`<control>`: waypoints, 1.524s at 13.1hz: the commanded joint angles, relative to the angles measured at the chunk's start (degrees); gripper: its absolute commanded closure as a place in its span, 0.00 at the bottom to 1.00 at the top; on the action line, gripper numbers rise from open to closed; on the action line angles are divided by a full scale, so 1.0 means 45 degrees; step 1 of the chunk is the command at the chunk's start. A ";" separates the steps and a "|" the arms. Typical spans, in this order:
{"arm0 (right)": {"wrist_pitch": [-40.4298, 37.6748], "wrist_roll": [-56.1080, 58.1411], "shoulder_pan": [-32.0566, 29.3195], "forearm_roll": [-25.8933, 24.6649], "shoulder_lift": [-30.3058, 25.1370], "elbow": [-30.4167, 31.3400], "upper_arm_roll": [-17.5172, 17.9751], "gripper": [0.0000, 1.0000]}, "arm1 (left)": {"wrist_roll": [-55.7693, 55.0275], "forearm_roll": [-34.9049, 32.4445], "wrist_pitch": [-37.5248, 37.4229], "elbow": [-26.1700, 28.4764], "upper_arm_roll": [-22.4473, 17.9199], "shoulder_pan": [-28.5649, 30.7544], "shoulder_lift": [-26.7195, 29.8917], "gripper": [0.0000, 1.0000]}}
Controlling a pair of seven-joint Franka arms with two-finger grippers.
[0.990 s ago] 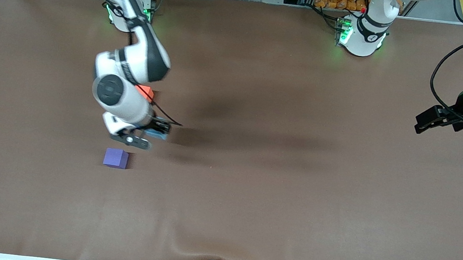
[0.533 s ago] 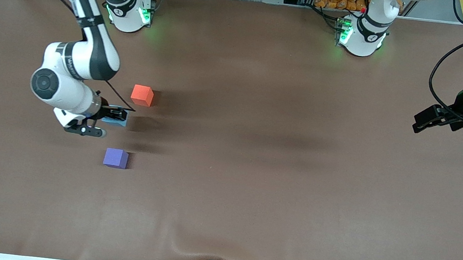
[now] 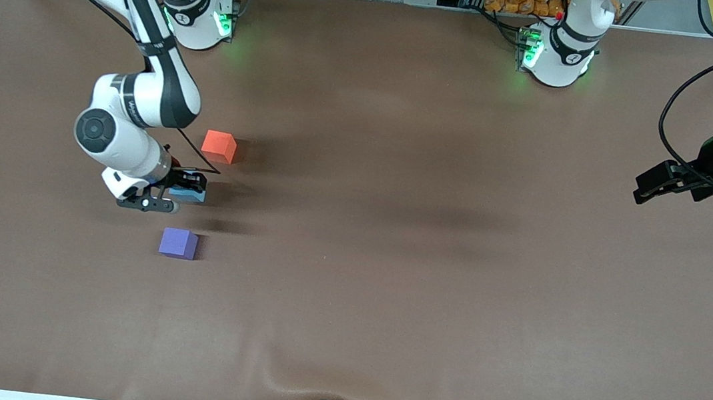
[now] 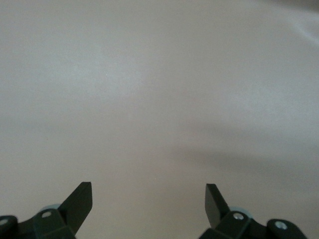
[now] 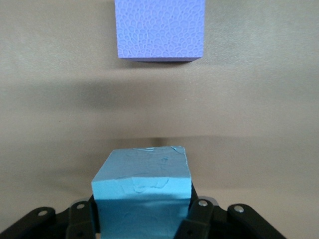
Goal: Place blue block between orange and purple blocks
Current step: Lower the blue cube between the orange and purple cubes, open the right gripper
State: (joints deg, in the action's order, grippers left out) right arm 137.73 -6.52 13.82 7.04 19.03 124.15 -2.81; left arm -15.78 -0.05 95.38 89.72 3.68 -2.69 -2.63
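Note:
My right gripper (image 3: 186, 193) is shut on the light blue block (image 3: 187, 193), holding it over the table between the orange block (image 3: 219, 146) and the purple block (image 3: 178, 243). In the right wrist view the blue block (image 5: 142, 189) sits between the jaws, with the purple block (image 5: 159, 30) on the cloth ahead of it. The orange block does not show in that view. My left gripper (image 3: 650, 188) is open and empty, waiting above the left arm's end of the table; its view (image 4: 148, 191) shows only bare cloth.
The brown cloth (image 3: 389, 264) covers the whole table, with a wrinkle at its edge nearest the front camera. The arms' bases stand along the edge farthest from that camera.
My right gripper swung with the blue block toward the right arm's end of the table, uncovering the orange block, then came back a little to the gap between the orange and purple blocks.

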 commanded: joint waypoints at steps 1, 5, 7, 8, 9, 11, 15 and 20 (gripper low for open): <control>0.0933 -0.0015 0.0016 -0.0158 0.0475 0.0126 0.0000 0.69 | 0.0226 0.0245 -0.0062 0.0238 0.0101 0.0148 0.0273 0.00; 0.1307 -0.0151 0.0035 -0.0139 0.0829 0.0126 0.0000 0.66 | 0.0226 0.0264 0.0151 0.0121 0.0101 0.0011 0.0194 0.00; 0.1287 -0.0754 0.0151 -0.0138 0.0907 0.0107 0.0000 0.48 | 0.0226 0.0245 0.0152 0.0160 0.0121 0.0011 0.0194 0.00; 0.1248 -0.1048 0.0288 -0.0138 0.0888 0.0107 0.0000 0.09 | 0.0226 0.0264 0.0133 0.0160 0.0217 0.0011 0.0214 0.00; 0.1190 -0.1089 0.0270 -0.0138 0.0869 0.0087 0.0000 0.00 | 0.0226 0.0264 0.0133 0.0180 0.0334 0.0030 0.0233 0.00; 0.1015 -0.1070 0.0172 -0.0138 0.0616 0.0029 0.0000 0.00 | 0.0226 0.0245 0.0133 0.0180 0.0335 0.0030 0.0253 0.00; -0.0663 0.0095 -0.1268 -0.0138 -0.1625 -0.0439 0.0000 0.00 | 0.0226 0.0245 0.0191 0.0141 0.0335 0.0030 0.0136 0.00; -0.4618 0.1703 -0.3085 -0.0216 -0.3935 -0.2386 0.0077 0.00 | 0.0226 0.0245 0.0289 0.0102 0.0335 0.0069 0.0136 0.00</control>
State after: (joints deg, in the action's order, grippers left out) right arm 123.78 0.10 3.06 6.92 3.51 117.03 -3.83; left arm -15.77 0.00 96.15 89.93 5.01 -2.88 -2.64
